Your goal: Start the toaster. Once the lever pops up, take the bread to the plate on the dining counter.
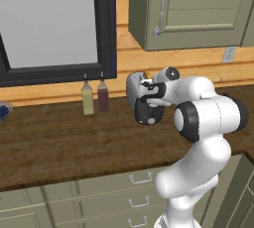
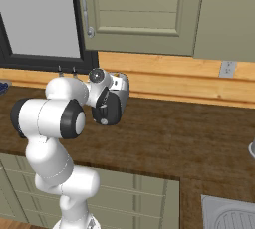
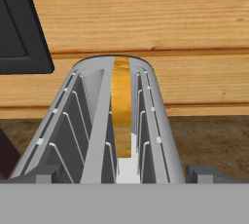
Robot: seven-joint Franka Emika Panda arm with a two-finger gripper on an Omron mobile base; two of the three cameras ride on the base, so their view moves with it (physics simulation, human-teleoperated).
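Note:
The silver-grey toaster stands on the dark wood counter by the wall, its black end panel facing me. The hand view looks along the toaster's slots. The bread, a tan slice seen edge-on, stands in the right slot. My gripper is open just above the toaster's near end, one fingertip on each side of its body. The hand covers the top of the end panel, so I cannot make out the lever. In the right base view the toaster sits behind my hand. The plate and dining counter are out of view.
Two bottles stand left of the toaster under a black-framed window. An olive wall cabinet hangs above. A sink lies at the counter's right end. A blue dish sits far left.

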